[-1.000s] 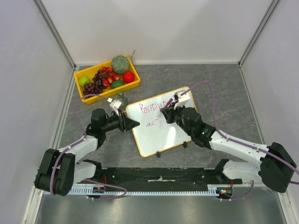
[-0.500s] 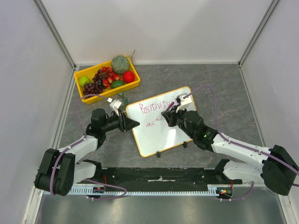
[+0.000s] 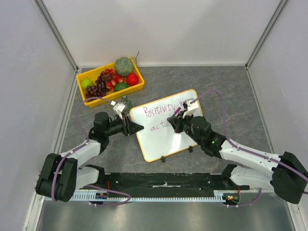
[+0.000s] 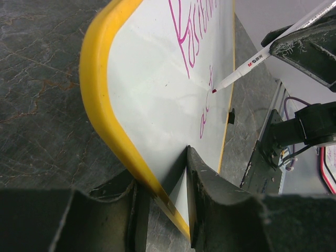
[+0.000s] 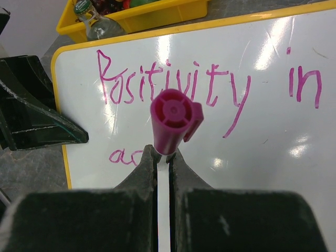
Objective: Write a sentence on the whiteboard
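Pink-magenta sentence on whiteboard, lying askew mid grey stone table. Reads "Positivity in" up top, "act" below. L gripper partway closed, pinching board's yellow edge btwn both fingers. R gripper closed tight on marker, tip touching board just by "act". Yellow fruit tray behind the board, apart from it.
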`<control>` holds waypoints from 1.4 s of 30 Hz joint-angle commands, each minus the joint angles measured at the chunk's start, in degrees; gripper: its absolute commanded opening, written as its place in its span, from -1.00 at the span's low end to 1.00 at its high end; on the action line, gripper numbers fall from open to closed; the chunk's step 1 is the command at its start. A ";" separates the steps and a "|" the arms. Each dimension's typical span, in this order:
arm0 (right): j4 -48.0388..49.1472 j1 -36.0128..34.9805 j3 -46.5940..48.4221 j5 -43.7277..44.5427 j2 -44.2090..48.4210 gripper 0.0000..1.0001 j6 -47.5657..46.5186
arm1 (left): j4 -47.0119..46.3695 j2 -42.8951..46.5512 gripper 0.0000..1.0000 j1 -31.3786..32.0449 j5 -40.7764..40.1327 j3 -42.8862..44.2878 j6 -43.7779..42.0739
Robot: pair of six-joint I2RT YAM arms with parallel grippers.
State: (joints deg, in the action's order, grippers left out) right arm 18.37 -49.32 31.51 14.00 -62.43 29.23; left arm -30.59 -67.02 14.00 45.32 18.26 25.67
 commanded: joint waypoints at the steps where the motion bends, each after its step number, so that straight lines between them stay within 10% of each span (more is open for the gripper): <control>1: -2.20 0.19 0.48 2.26 1.17 -1.00 -1.11 | 1.41 -1.00 -0.96 0.77 -0.76 0.28 -4.22; 42: -2.02 2.12 2.86 3.05 -0.32 -1.00 -3.04 | 1.32 -1.18 -0.96 0.77 -0.76 0.46 -4.14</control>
State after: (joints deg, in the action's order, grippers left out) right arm 14.98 -47.40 35.48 16.56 -63.02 27.16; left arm -30.61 -67.05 14.00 45.34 18.28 25.67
